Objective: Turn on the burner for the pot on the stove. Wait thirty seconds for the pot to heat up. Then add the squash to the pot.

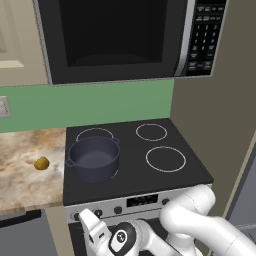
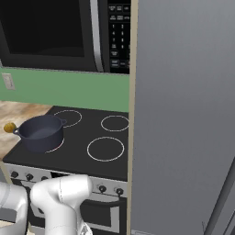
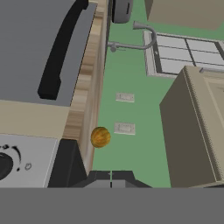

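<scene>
Reaching low at the silver front panel of the stove (image 1: pixel 135 165), the closed, empty gripper (image 3: pixel 111 178) holds still off the knobs (image 1: pixel 118 210), so waiting for the pot to heat looks like the step in hand. The round blue-grey metal pot (image 1: pixel 93 158) sits on the glossy black glass at its front-left corner. The lumpy yellow-olive squash (image 1: pixel 42 163) lies on the marbled bench (image 1: pixel 25 175) near the stove-side edge; next comes a gentle pinch.

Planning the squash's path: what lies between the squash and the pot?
Nothing stands between them. In the left base view, the squash sits on bare marbled counter, then bare black stove glass leads to the pot.
</scene>
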Controlling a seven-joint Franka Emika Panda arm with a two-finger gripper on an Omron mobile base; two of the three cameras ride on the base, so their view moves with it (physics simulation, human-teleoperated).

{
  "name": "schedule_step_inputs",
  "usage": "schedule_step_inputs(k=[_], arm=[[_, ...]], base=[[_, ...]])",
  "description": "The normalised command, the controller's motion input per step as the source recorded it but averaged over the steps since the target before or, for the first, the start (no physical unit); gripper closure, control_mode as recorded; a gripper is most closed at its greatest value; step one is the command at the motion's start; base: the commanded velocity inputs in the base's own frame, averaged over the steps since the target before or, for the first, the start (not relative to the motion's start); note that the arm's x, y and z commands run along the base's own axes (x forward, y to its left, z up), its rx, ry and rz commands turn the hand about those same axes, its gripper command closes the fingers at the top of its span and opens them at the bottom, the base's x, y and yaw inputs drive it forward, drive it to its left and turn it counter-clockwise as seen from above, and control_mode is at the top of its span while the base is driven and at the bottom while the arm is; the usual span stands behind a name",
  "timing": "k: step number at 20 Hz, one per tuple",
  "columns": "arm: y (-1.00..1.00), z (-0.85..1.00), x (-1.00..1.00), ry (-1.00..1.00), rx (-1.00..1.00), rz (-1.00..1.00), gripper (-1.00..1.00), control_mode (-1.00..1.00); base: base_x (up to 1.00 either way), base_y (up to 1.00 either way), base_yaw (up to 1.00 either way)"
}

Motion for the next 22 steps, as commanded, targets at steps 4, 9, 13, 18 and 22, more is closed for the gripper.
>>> schedule_step_inputs(k=[4,9,13,18,22], arm=[[0.00,0.00,0.00,0.00,0.00,0.00,1.00,-1.00],[0.00,0.00,0.00,0.00,0.00,0.00,1.00,-1.00],[0.00,0.00,0.00,0.00,0.00,0.00,1.00,-1.00],[0.00,0.00,0.00,0.00,0.00,0.00,1.00,-1.00],[0.00,0.00,0.00,0.00,0.00,0.00,1.00,-1.00]], base=[[0.00,0.00,0.00],[0.00,0.00,0.00],[0.00,0.00,0.00],[0.00,0.00,0.00],[0.00,0.00,0.00]])
